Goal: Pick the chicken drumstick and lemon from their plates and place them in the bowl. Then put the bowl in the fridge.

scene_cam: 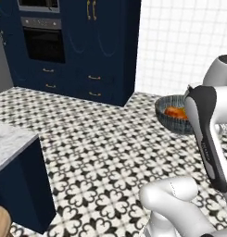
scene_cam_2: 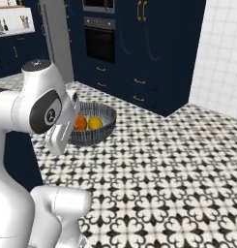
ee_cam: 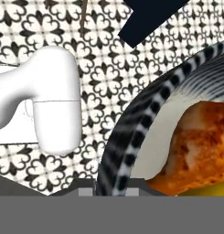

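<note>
Claw pinches rim of round dark-grey speckled bowl (scene_cam_2: 93,125) in mid-air w/ glossy orange-brown chicken drumstick (ee_cam: 200,146) & small yellow lemon (scene_cam_2: 95,122) inside; keep level, slow, twd fridge.

Patterned floor (scene_cam: 101,143) left open across the frame's centre, bounded by navy cabinets (scene_cam: 101,51) above, marble-topped counter (scene_cam: 13,162) at lower left.

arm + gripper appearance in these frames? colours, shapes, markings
The arm is glossy white with rounded, tube-like links and bulbous joint housings. A joint cap is dark grey with a small white mark. A dark strip runs along the forearm link. No cables visible. Gripper fingertips are too hidden to describe.
</note>
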